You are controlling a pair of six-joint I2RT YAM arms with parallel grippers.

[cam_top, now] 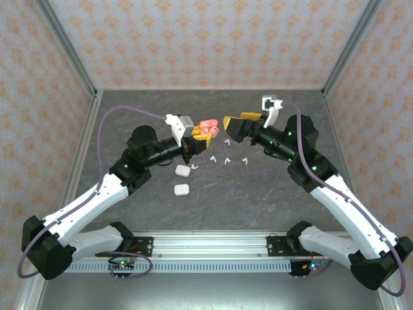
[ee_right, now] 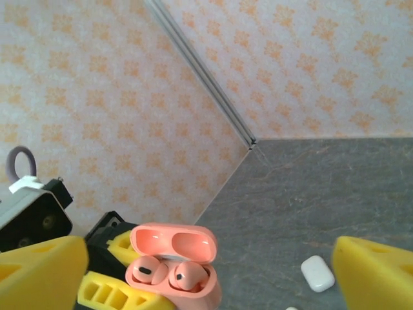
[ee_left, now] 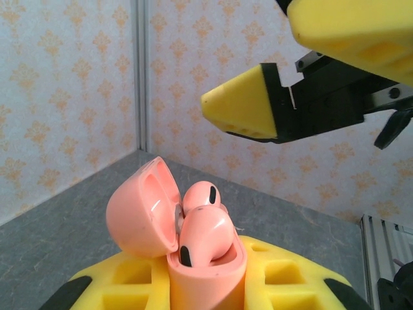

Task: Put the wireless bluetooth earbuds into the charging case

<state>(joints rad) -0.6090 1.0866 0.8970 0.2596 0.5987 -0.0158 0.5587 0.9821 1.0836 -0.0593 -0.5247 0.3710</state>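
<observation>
Several white earbuds (cam_top: 227,160) on the table (cam_top: 271,187) look light, slick; pinch stems; left gripper (cam_top: 200,134) clamps the pink case (ee_left: 206,281), right gripper (cam_top: 230,128) spread.

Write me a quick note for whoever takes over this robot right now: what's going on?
Left gripper: shut on the pink case, whose lid is open.
Right gripper: open, empty, close beside the case.
Done: both pink buds sit in the case.
To do: close the lid. Several white buds and two white cases lie loose on the table.
</observation>
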